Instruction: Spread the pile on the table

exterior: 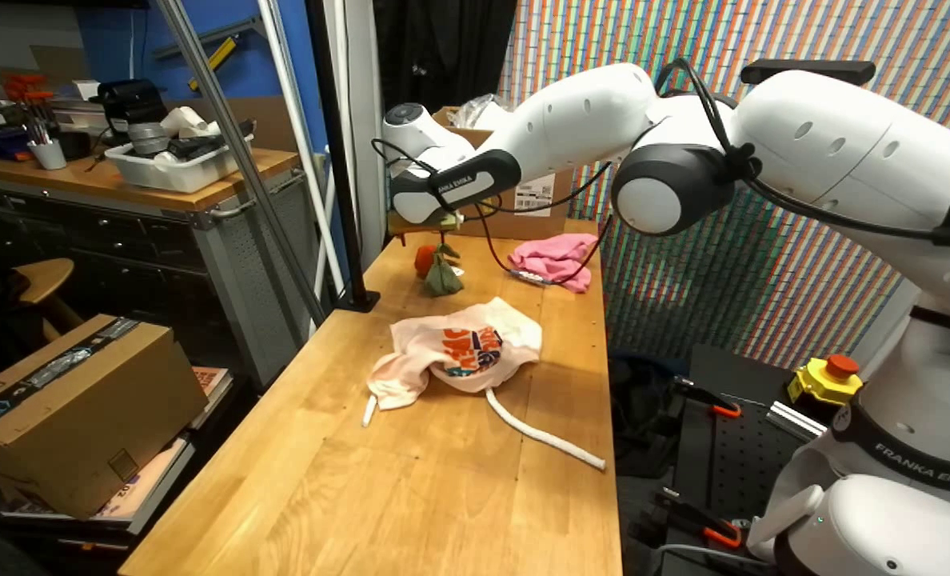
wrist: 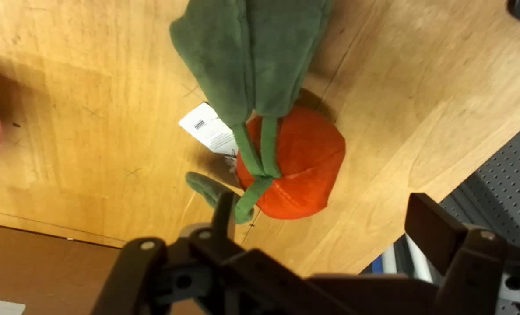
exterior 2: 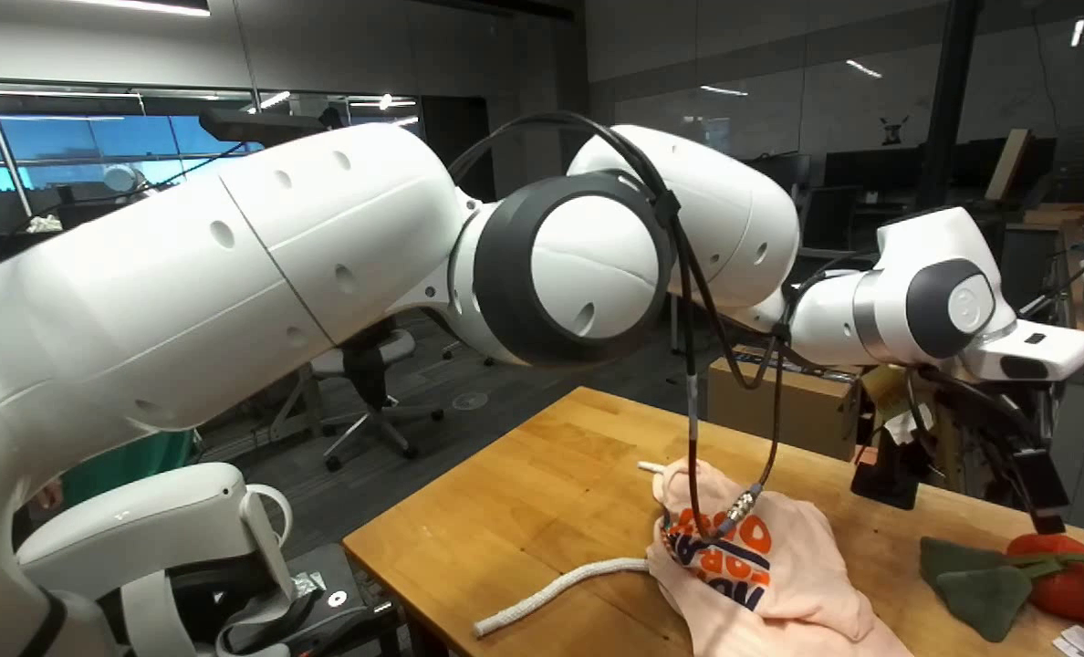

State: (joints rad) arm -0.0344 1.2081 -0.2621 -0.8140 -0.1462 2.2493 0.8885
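Four pieces I count in the pile (exterior: 515,328), on the long table with pale-wood plank top (exterior: 443,496), and I judge the spreading to be well advanced, because three of them lie apart from one another. The round red-orange plush toy with green fabric leaves (wrist: 301,159) rests alone on the table, seen best in the wrist view. Above it hangs the black two-finger gripper (wrist: 321,203), its fingers wide apart and nothing visibly held between them; whether one finger touches the small green leaf (wrist: 205,186), I cannot tell. Such a wide opening would suit letting the toy go, or equally taking it. The bright pink crumpled cloth (exterior: 551,254) lies by itself near the table's edge, in an exterior view. The cream-pink cloth with orange and dark-blue lettering (exterior: 461,356) makes the exception: it covers part of the white braided cord (exterior: 535,434), so that only a long end comes out, and a short white stub (exterior: 369,411) at another place. For separating these two, probably the cloth should be lifted first.
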